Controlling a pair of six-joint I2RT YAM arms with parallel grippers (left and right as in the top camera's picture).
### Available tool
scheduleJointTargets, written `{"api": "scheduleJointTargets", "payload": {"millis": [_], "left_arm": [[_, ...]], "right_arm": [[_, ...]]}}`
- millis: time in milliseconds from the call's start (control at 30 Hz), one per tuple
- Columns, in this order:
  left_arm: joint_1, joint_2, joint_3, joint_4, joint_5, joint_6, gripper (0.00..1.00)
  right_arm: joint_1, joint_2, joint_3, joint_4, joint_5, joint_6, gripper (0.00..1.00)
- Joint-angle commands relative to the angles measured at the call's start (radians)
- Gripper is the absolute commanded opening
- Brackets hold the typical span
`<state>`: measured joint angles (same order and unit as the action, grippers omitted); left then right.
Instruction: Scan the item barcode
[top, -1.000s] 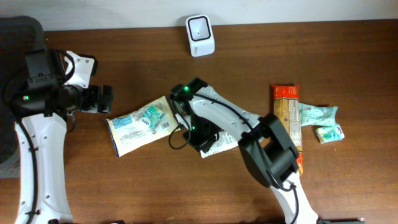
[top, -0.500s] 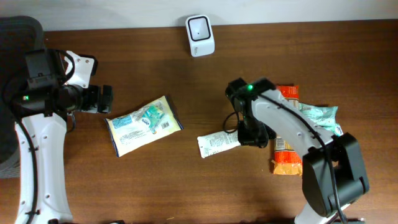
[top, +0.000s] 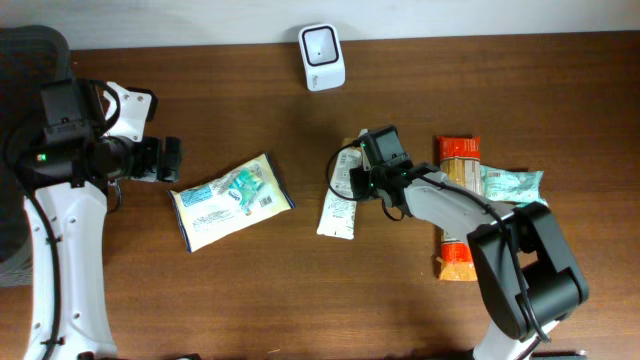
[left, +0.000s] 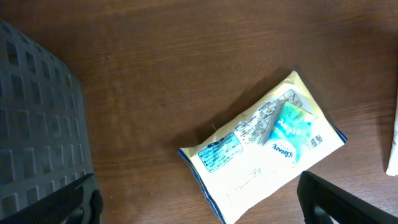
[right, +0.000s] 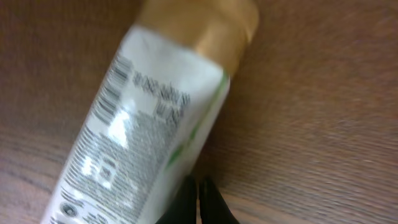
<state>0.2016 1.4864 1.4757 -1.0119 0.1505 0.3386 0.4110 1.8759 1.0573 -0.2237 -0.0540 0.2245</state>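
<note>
White plastic tube with gold cap (top: 338, 198): flanked by yellow tissue pack (top: 232, 200) and orange packet (top: 461, 152). Long axis toward white scanner (top: 322, 44). Right claw (top: 360, 180) clenched alongside, left claw (top: 172, 160) released.

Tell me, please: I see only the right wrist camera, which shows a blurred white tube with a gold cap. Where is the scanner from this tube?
Observer: The scanner stands beyond the tube, toward the wall and well apart from it.
Operator: Is the other arm close to the tube?
Observer: No. The left gripper hangs open at the far left, and a tissue pack lies between it and the tube.
Operator: What lies on the tube's other side?
Observer: An orange packet and a mint-green packet, both to the tube's right.
</note>
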Motion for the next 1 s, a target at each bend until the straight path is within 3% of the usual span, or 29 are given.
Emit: {"api": "scheduleJointTargets", "payload": {"millis": [0,33,100,133,233,333,433,567,767,967], "left_arm": [[0.002,-0.006,0.009,0.0,0.01,0.015,0.99],[0.002,-0.006,0.009,0.0,0.01,0.015,0.99],[0.002,-0.006,0.009,0.0,0.01,0.015,0.99],[0.002,-0.006,0.009,0.0,0.01,0.015,0.99],[0.002,-0.006,0.009,0.0,0.01,0.015,0.99],[0.002,-0.006,0.009,0.0,0.01,0.015,0.99],[0.002,-0.006,0.009,0.0,0.01,0.015,0.99],[0.002,-0.006,0.009,0.0,0.01,0.015,0.99],[0.002,-0.006,0.009,0.0,0.01,0.015,0.99],[0.002,-0.006,0.009,0.0,0.01,0.015,0.99]], "right_arm": [[-0.045,0.008,0.013,-0.003,-0.14,-0.064,0.11],[-0.084,-0.002,0.043,-0.045,-0.25,-0.063,0.17],[-0.116,-0.019,0.151,-0.202,-0.359,-0.063,0.42],[-0.111,-0.019,0.22,-0.293,-0.38,-0.043,0.46],[-0.047,-0.019,0.32,-0.397,-0.391,0.072,0.47],[0.106,0.031,0.319,-0.349,-0.255,0.362,0.47],[0.172,0.114,0.318,-0.333,-0.237,0.439,0.47],[0.19,0.142,0.318,-0.378,-0.225,0.428,0.46],[0.17,0.108,0.319,-0.509,-0.24,0.269,0.46],[0.075,-0.019,0.425,-0.68,-0.364,-0.009,0.5]]}}
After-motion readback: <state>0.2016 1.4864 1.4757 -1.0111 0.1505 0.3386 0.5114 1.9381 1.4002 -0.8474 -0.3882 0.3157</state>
